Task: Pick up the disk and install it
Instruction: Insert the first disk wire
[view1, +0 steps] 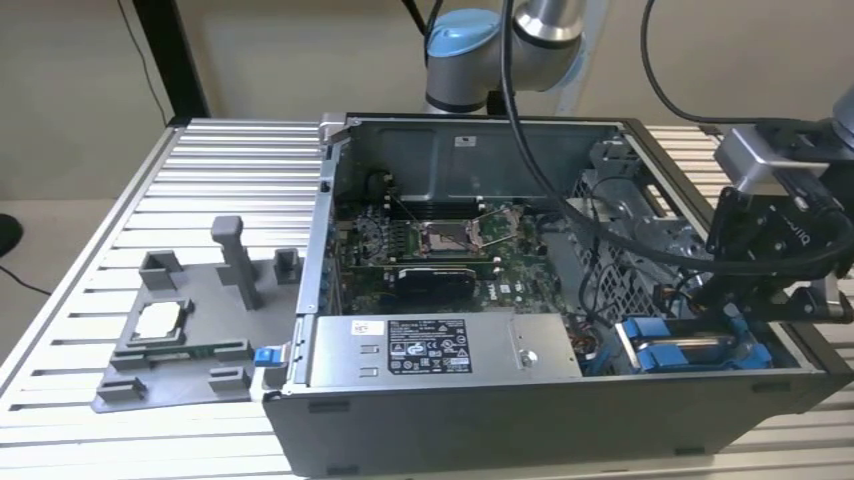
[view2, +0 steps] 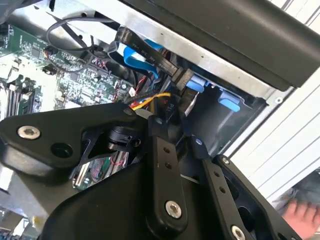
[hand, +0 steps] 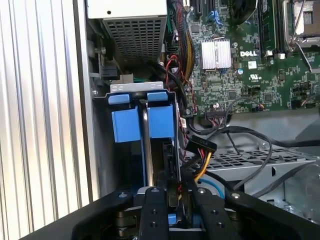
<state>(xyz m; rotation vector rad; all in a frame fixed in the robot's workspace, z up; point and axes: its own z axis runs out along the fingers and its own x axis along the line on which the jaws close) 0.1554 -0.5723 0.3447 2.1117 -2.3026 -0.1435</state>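
Open computer case (view1: 534, 420) lying on its side on a slatted metal bench (view1: 200, 200), motherboard (view1: 441, 250) exposed, large grey power supply box (view1: 441, 345) with white sticker along the near wall. Exterior view: the arm descends from above and behind the case, its black wrist assembly with the tool (view1: 747, 300) hanging over the corner of the case at the exterior view's right, directly above the blue-framed drive bay. That view also shows a grey fixture tray (view1: 187, 350) on the bench at the exterior view's left, bearing a small square silver chip (view1: 160, 320). First wrist view: the disk (hand: 160, 145) stands on edge in the bay beside the case wall, blue carrier tabs uppermost, a second blue carrier (hand: 125, 125) just beside it; the tool (hand: 172, 210) has its two black fingers (hand: 152, 210) spread open over the disk's near edge. Second wrist view: the tool's linkage (view2: 165, 170) from the side, tips down among blue bracket parts and a yellow-and-red cable bundle (view2: 150, 97); a person's hand (view2: 302, 215) blurred beyond the case.
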